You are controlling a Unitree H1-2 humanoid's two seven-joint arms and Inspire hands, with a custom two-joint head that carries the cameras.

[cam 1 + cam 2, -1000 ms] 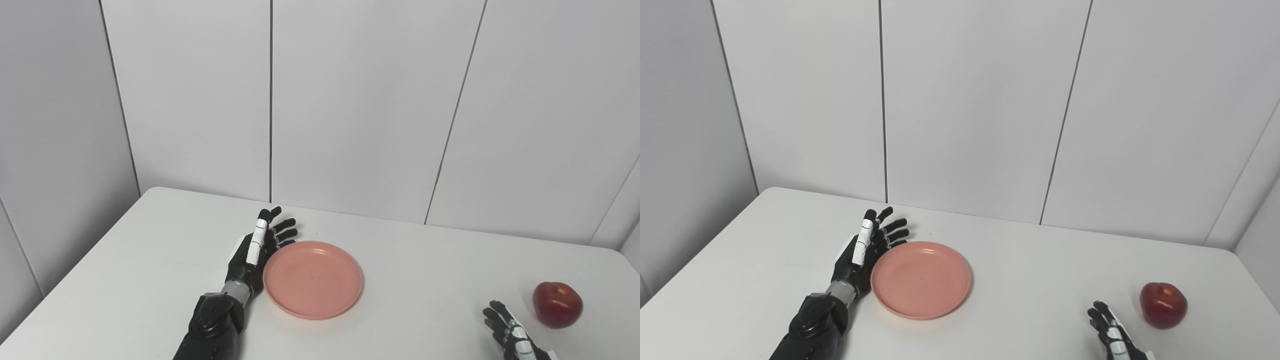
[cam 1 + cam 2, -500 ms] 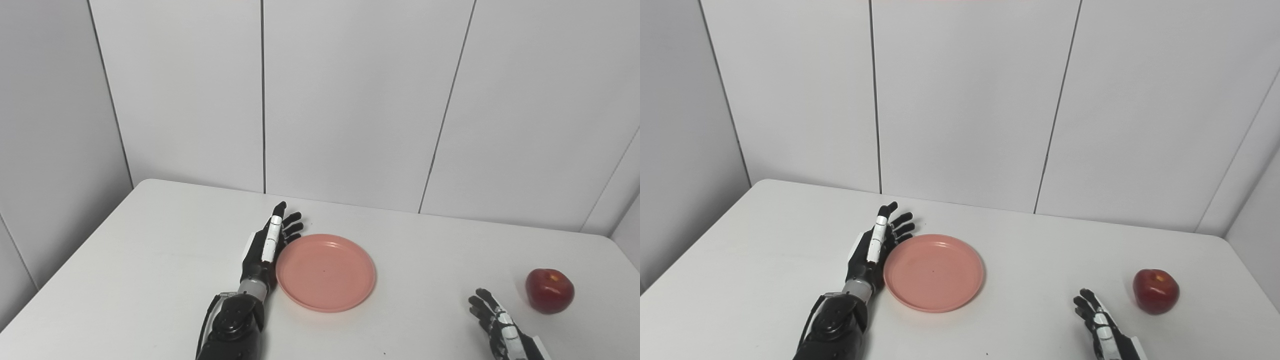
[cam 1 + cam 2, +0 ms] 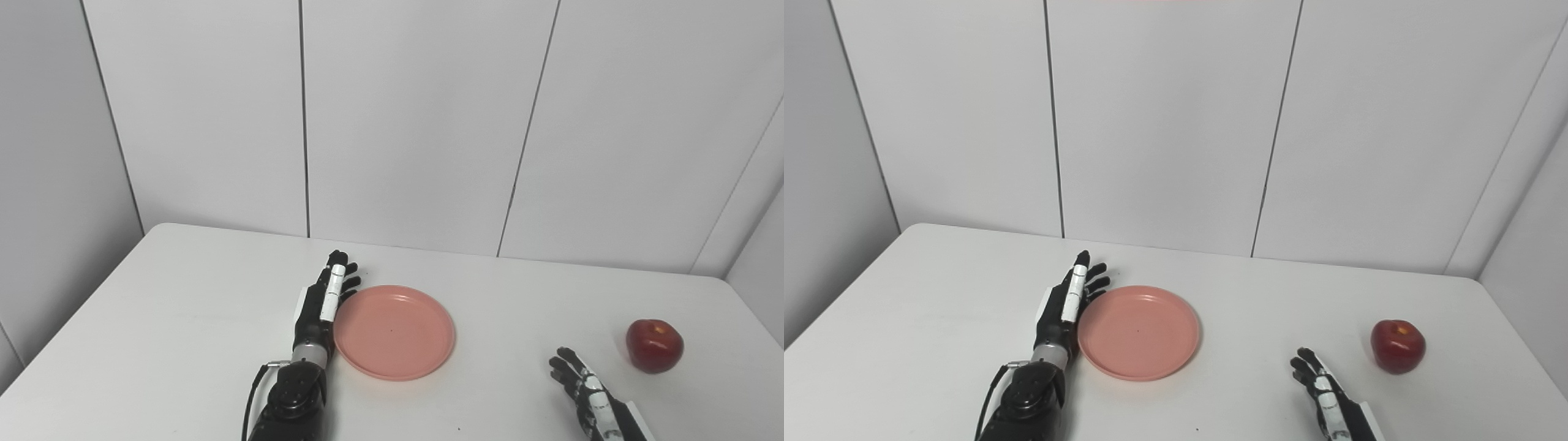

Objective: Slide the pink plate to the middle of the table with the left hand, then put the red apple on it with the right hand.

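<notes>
Plate [image 3: 394, 331] touching left robot hand [image 3: 321, 303]

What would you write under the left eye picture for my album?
Left robot hand open against the pink plate; right robot hand open near the apple.

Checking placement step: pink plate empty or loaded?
Empty. The pink plate shows bare; the red apple sits on the table far right.

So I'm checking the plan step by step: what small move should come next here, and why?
Probably the right hand should reach toward the apple. The plate already sits about mid-table with the open left hand against its left edge, while the apple rests alone near the right side and the right hand lies open beside it, not touching.
</notes>
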